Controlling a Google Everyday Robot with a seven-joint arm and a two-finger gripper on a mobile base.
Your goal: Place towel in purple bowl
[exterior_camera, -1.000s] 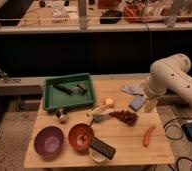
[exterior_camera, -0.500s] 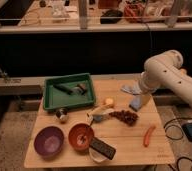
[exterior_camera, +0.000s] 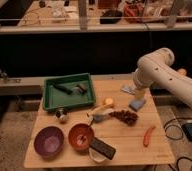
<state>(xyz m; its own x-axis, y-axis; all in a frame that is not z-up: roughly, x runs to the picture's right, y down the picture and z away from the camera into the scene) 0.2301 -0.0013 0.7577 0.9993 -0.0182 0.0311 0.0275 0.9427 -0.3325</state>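
Purple bowl (exterior_camera: 49,142) stood at the near left of the table (exterior_camera: 134,147), well apart from the small blue towel (exterior_camera: 137,104) at the right. The gripper (exterior_camera: 139,95) hung well above that towel, fingers apart, holding nothing. A shallow pinch could let the cloth fall early, perhaps into the orange-red bowl (exterior_camera: 81,136) beside the target.

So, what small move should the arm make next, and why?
Probably lower the gripper onto the bluish cloth well below it, likely the towel, and close. The gripper is open and holds nothing, and the purple bowl stands empty, far from the cloth.
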